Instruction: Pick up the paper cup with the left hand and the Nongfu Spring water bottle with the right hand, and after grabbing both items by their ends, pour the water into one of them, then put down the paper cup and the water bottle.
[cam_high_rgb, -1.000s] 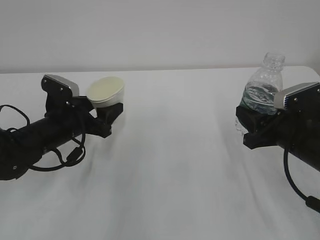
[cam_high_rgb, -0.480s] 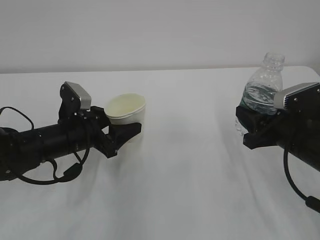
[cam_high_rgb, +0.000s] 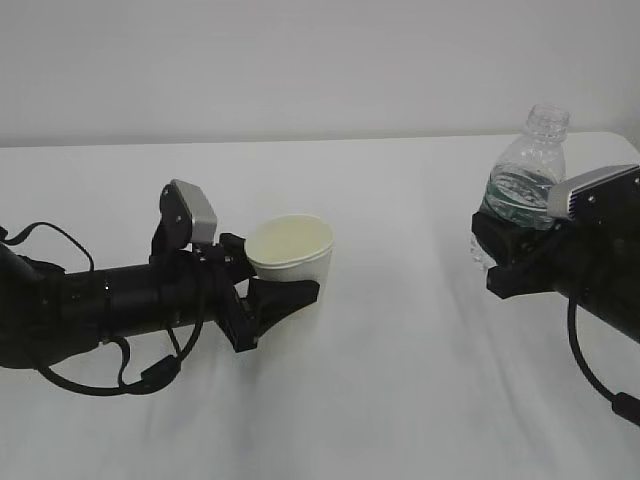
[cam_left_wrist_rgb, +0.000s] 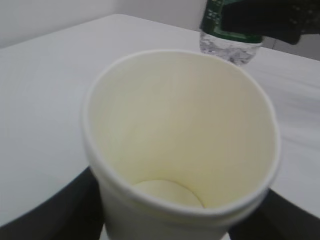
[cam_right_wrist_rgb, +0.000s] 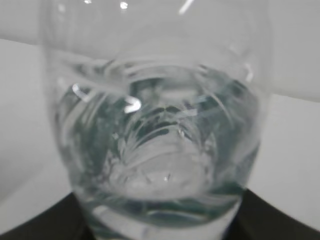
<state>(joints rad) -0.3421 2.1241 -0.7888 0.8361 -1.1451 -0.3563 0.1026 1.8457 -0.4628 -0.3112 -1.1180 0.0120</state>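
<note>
Left pincer (cam_high_rgb: 278, 300) grips cup (cam_high_rgb: 290, 258) near its base, mouth tilted up, just above white tabletop (cam_high_rgb: 400, 380). Right pincer (cam_high_rgb: 497, 255) grips bottle (cam_high_rgb: 525, 180) low, upright, uncapped, at right

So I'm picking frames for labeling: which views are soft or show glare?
Exterior view: even, flat light, slightly hazy, faint shadows under the left hand. Left wrist view: paper cup rim blurred. Right wrist view: Nongfu Spring water bottle fills the frame, out of focus, with bright glints on the plastic.

White paper cup (cam_high_rgb: 291, 256) upright, empty — capless water bottle (cam_high_rgb: 527, 180) upright, part-filled.
</note>
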